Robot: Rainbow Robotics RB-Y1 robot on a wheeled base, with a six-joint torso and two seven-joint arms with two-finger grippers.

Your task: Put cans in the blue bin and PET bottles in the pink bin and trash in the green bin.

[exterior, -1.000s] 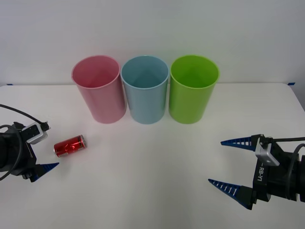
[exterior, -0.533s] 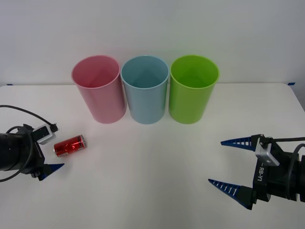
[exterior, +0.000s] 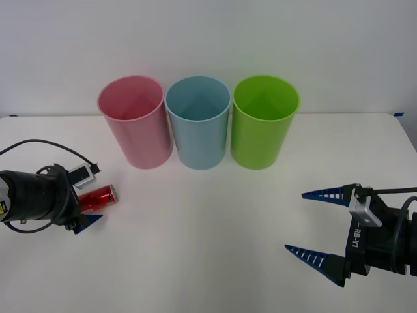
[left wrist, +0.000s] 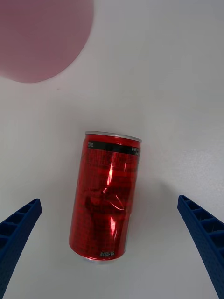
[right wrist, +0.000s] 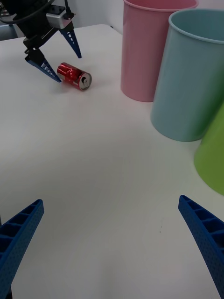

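While lying on the white bench (exterior: 215, 222), the small shiny red drink can (exterior: 99, 197) sits below the left gripper's (exterior: 86, 201) released jaws, right gripper (exterior: 313, 225) also released.

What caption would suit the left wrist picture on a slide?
Open left claw poised over a red can lying on its side on the white table, pink bin nearby.

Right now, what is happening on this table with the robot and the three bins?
The robot is sorting. Its left gripper, jaws open, is at the red can, which lies on its side on the white table, in front of the pink bin; the can is below the jaws, not gripped yet. The blue bin, where it belongs, stands in the middle, the green bin beside it. The right gripper waits open at the table's right side.
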